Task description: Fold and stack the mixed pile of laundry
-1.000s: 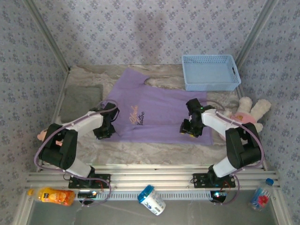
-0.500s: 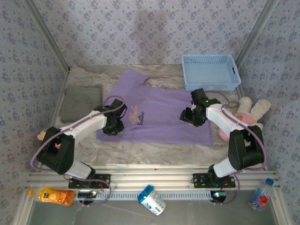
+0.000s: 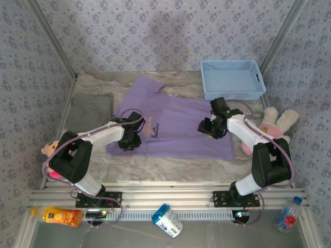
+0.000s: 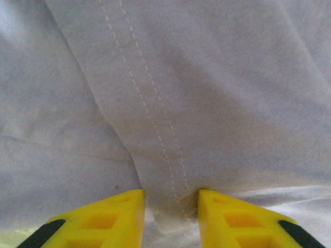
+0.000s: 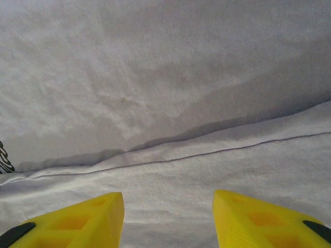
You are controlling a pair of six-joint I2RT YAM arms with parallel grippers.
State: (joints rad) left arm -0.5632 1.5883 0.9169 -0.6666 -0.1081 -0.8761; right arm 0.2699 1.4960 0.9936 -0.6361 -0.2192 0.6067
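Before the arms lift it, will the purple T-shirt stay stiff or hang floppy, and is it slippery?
Probably floppy: the purple T-shirt lies flat with soft wrinkles and bunches between the fingers of the left gripper. Likely light, as thin cloth. Its matte weave suggests little slipping.

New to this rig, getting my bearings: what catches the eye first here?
A large lavender T-shirt lies spread across the middle of the table. The left gripper straddles its stitched hem at its left side; the right gripper stands open over its right side. A light blue basket sits far right, a gray garment far left.
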